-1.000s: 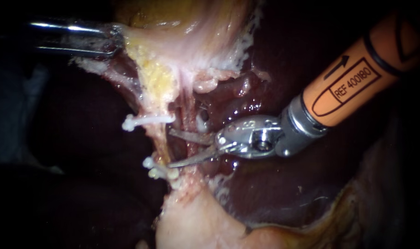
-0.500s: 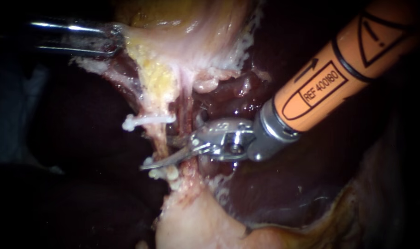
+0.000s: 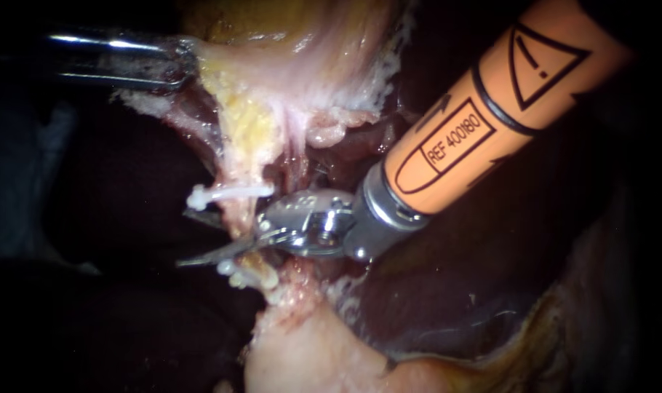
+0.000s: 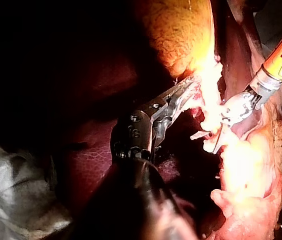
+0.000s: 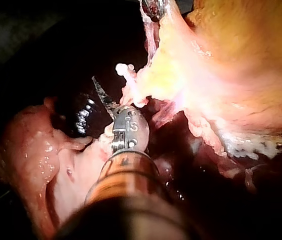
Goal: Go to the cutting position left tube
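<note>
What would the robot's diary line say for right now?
left instrument: shut on gallbladder | right instrument: blades open around left tube, between clips | cut: not yet

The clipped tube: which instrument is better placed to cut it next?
Likely right. The right instrument has open blades astride the left tube between the clips; the left instrument is away, shut on the gallbladder.

Dark red liver (image 3: 455,291) surface with wet sheen from 3 to 5 o'clock in endoscope view, unlit blackness from 7 to 10 o'clock, dim grey patch (image 3: 14,175) at 9 o'clock, crumpled pale grey cloth (image 4: 6,185) bordering liver in left wrist view
</note>
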`<state>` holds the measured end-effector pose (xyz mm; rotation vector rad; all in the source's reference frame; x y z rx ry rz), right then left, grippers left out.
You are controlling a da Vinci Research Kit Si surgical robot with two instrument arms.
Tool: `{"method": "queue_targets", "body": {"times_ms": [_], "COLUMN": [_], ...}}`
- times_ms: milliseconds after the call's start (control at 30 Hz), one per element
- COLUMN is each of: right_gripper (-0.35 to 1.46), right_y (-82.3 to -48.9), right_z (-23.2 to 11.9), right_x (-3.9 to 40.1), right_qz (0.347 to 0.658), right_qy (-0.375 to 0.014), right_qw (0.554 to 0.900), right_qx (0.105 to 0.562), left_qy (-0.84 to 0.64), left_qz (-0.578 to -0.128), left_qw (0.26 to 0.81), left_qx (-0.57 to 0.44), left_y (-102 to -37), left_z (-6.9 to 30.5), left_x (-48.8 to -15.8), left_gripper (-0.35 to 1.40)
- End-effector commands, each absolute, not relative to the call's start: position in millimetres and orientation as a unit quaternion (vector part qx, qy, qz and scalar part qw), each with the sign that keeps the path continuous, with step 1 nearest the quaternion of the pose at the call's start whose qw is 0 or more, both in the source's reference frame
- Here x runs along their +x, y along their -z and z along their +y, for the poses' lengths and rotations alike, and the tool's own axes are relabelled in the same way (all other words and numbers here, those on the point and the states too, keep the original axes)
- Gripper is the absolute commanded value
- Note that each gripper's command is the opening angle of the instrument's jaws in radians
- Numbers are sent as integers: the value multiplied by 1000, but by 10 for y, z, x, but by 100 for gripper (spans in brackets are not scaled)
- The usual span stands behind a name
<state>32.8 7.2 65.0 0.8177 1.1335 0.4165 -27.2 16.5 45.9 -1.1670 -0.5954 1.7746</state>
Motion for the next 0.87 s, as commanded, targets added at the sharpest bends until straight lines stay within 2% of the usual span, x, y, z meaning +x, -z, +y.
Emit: {"method": "queue_targets", "body": {"times_ms": [33, 467, 867], "right_gripper": [141, 141, 141], "right_y": [-646, -591, -591], "right_z": [72, 70, 70], "right_x": [328, 335, 334], "right_qz": [517, 535, 536], "right_qy": [-193, -203, -202], "right_qw": [744, 719, 718], "right_qx": [378, 394, 394], "left_qy": [-718, -718, -718], "left_qz": [-241, -241, -241], "left_qw": [451, 451, 451], "left_qx": [-472, -472, -472], "left_y": [-459, -459, -459], "left_z": [166, 166, 166], "left_x": [-273, -273, -272], "left_gripper": [-35, -35, -35]}}
